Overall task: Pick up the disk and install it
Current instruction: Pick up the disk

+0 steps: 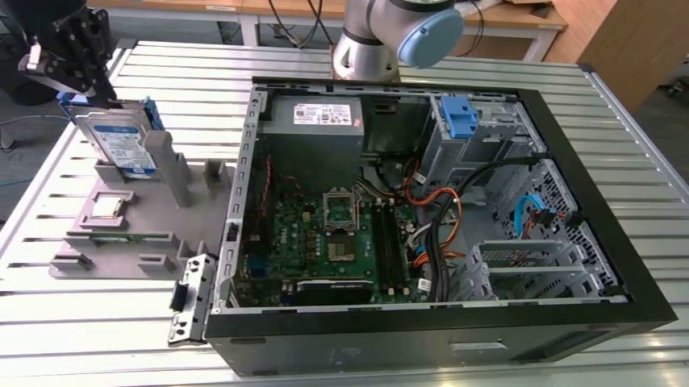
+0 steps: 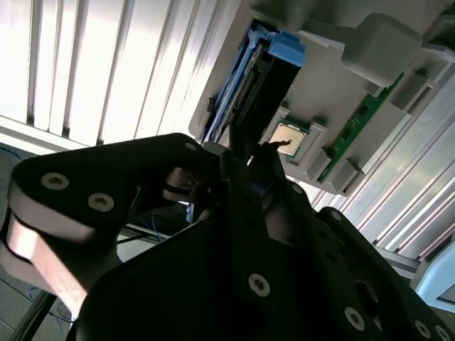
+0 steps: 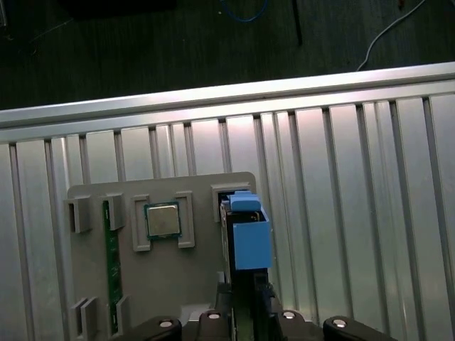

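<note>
Exterior view evenly bright from overhead, mild sheen on the ribbed silver aluminium table [image 1: 97, 322] at 7 o'clock, open black computer case [image 1: 431, 343] shadowed inside; second wrist view: table slats glare white, black gripper [image 2: 250, 150] a backlit dark mass.

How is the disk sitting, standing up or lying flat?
Standing up. The disk stands on its edge in a slot of the grey holder, with the gripper at its top edge.

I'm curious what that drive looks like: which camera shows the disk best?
The exterior view: the disk stands on edge, its labelled face showing. Both wrist views catch it edge-on, mostly blue rail.
</note>
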You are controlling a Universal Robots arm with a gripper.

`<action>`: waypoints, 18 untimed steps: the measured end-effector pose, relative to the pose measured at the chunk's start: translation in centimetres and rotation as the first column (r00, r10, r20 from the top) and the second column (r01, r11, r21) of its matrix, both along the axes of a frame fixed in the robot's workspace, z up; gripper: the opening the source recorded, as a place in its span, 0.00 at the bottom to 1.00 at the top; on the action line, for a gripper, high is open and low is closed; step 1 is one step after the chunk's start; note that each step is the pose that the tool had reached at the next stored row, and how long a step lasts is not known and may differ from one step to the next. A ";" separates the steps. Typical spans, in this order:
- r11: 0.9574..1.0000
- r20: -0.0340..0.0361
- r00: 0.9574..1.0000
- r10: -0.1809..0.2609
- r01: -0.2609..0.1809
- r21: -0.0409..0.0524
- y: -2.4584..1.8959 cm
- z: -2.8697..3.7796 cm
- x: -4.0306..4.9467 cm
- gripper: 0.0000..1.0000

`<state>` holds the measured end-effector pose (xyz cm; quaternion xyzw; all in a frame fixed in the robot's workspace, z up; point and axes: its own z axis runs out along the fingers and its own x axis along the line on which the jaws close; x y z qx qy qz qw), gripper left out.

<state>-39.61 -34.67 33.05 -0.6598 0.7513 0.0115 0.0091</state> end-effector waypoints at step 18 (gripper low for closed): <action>0.999 0.000 0.999 0.053 -0.053 0.000 0.00 -0.38 -0.03 0.53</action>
